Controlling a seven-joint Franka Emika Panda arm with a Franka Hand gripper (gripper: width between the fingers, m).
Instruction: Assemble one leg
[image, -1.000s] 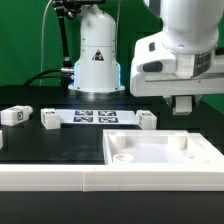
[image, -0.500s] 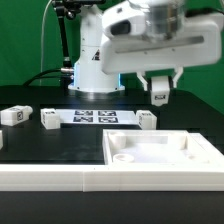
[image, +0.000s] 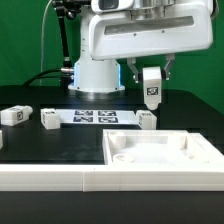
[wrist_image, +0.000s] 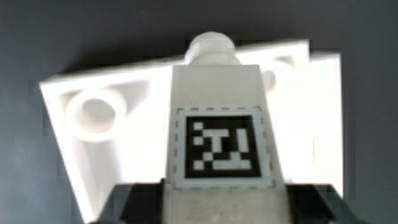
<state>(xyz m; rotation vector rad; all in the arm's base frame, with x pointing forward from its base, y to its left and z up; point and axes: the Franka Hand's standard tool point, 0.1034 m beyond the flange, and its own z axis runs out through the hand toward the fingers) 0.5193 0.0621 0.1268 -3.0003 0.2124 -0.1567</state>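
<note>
Pinched upright in the tool (image: 151, 74): the leg (image: 151, 88), tag facing outward, hanging well clear of the counter (image: 55, 148), toward its back edge. Below, nearer the front edge, a white tray (image: 160, 172) with corner sockets.

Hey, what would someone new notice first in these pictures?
A white tagged leg hangs upright in the pincer, held aloft toward the exterior view's right. Below it, nearest the camera, lies the wide white tabletop with round corner sockets.
</note>
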